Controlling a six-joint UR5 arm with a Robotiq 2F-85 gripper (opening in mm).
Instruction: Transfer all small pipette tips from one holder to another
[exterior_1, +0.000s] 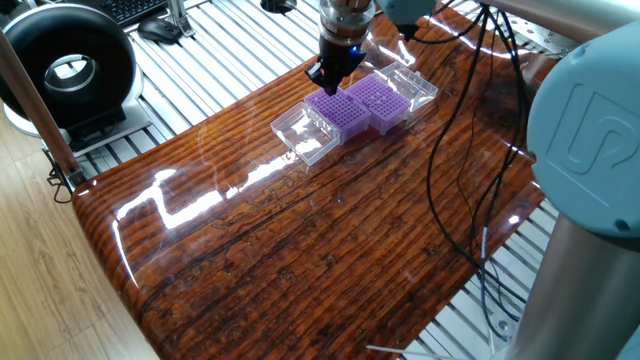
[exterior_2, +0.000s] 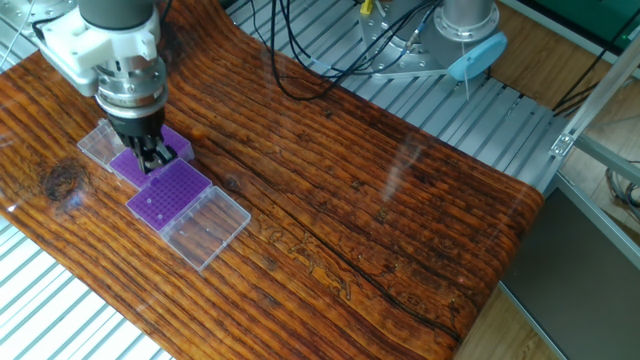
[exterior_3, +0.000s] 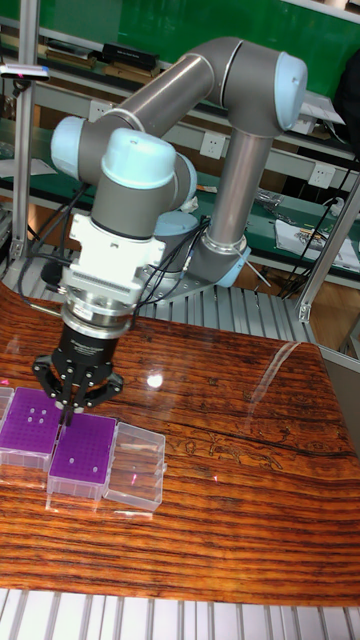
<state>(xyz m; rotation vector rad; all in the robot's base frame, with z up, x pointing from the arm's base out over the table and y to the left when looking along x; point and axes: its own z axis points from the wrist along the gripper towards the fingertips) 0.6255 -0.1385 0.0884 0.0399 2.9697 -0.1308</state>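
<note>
I am holding gripper over racks' seam | jaws near-closed, tip unconfirmed | pale tips lying leftward, upright

end effector above purple racks

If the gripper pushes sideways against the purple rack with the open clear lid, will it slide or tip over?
The purple rack probably slides rather than tips: it looks low and wide. The wooden table is glossy, so grip is likely weak. Its clear lid lies open beside it and may drag along.
</note>
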